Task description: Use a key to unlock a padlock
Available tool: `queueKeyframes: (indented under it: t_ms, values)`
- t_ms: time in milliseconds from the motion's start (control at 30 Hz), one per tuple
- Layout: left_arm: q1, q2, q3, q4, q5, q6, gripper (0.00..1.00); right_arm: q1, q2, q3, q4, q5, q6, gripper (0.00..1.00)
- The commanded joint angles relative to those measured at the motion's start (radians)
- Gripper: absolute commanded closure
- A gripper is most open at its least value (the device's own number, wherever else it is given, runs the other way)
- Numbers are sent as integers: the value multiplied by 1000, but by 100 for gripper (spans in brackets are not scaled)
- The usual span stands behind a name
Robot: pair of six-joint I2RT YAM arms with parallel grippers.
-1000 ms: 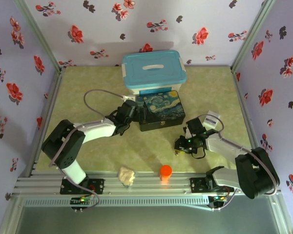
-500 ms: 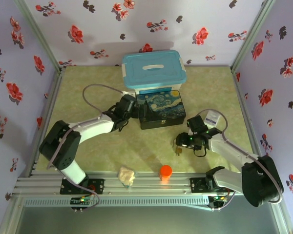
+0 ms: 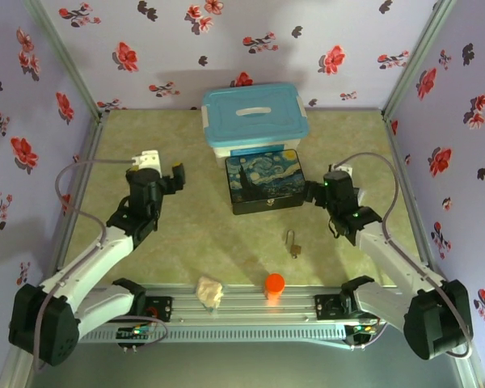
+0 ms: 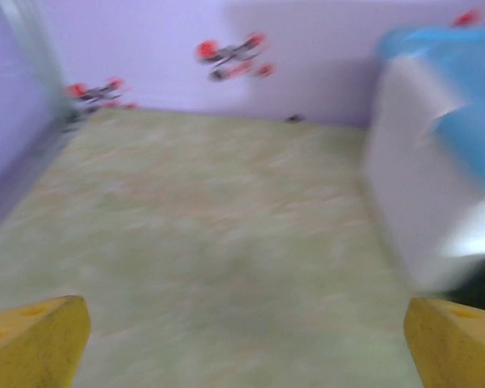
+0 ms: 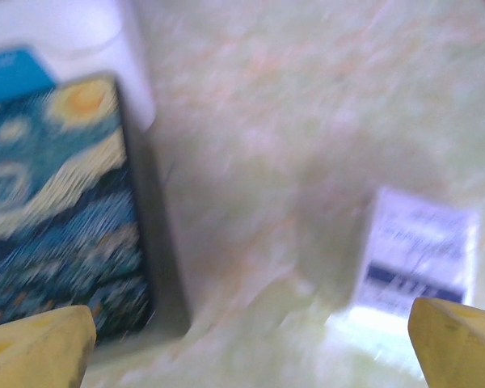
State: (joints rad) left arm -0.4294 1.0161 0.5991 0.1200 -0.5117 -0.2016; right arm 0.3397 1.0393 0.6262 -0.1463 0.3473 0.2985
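Padlock (image 3: 293, 245) on table (image 3: 226, 234), well apart from both jaws.

We find the top view bright, evenly lit from above and sharp, with soft, short shadows beside the blue-lidded bin (image 3: 255, 113), the painted box (image 3: 267, 183) and the padlock (image 3: 293, 246). We find both wrist views well lit but heavily motion-blurred: in the left one the bin's white wall smears into a pale, washed-out patch, and in the right one the box's print streaks and the white label (image 5: 420, 255) is unreadable.
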Motion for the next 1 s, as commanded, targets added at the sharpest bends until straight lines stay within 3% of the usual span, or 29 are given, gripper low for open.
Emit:
queueKeyframes:
  t_ms: [0,100,200,333,367,500,600,667,733,833,967]
  values:
    - [75,-25,-79,30,-111,162,0,-66,6,-89,301,108,-166,1]
    - [189,-15,-165,150,27,163,0,-121,47,-225,594,14,-266,1]
    - [263,30,-216,298,59,207,0,-201,122,-301,790,-42,-191,1]
    - [452,160,-282,567,349,52,0,-298,223,-371,976,-74,-162,0]
    - [461,187,-272,574,387,75,0,-313,261,-386,1045,-65,-150,0]
    - [464,368,-272,746,386,119,0,-338,354,-348,1071,-60,-145,0]
    - [462,545,-262,914,384,131,0,-337,516,-328,1201,-101,-172,1]
    - [455,516,-228,787,365,126,0,-337,540,-312,1202,-119,-180,0]
    - [446,521,-227,800,349,134,0,-337,504,-243,1005,-125,-171,0]
    - [442,524,-228,803,340,135,0,-322,525,-247,1057,-124,-201,1]
    - [409,532,-231,826,229,140,0,-321,523,-245,1052,-127,-202,1]
